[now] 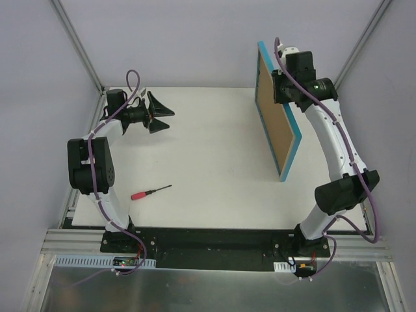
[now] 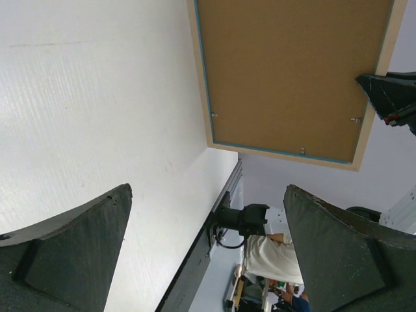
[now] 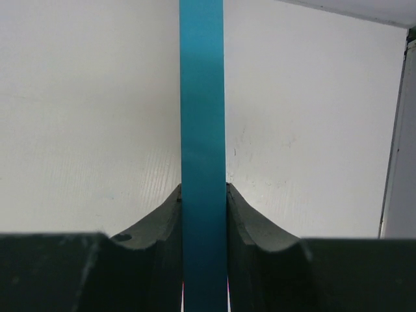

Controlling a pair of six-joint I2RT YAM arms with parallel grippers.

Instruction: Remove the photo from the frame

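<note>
— Where's the frame (image 3: 203, 117)?
— Upright over the counter's (image 1: 208, 156) right side, its edge pinched between the right fingers (image 3: 156, 234).
— And the left fingers (image 2: 71, 253)?
— Spread wide, holding nothing, at the far left.

White arm links (image 1: 110, 201), black joints (image 1: 84, 166), purple cables (image 1: 132, 71), black wedge-shaped fingers (image 2: 71, 260).

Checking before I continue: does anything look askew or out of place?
Nothing damaged or spilled. The frame is held on edge by the right gripper, brown backing facing the left gripper; a red screwdriver lies loose on the table.
</note>
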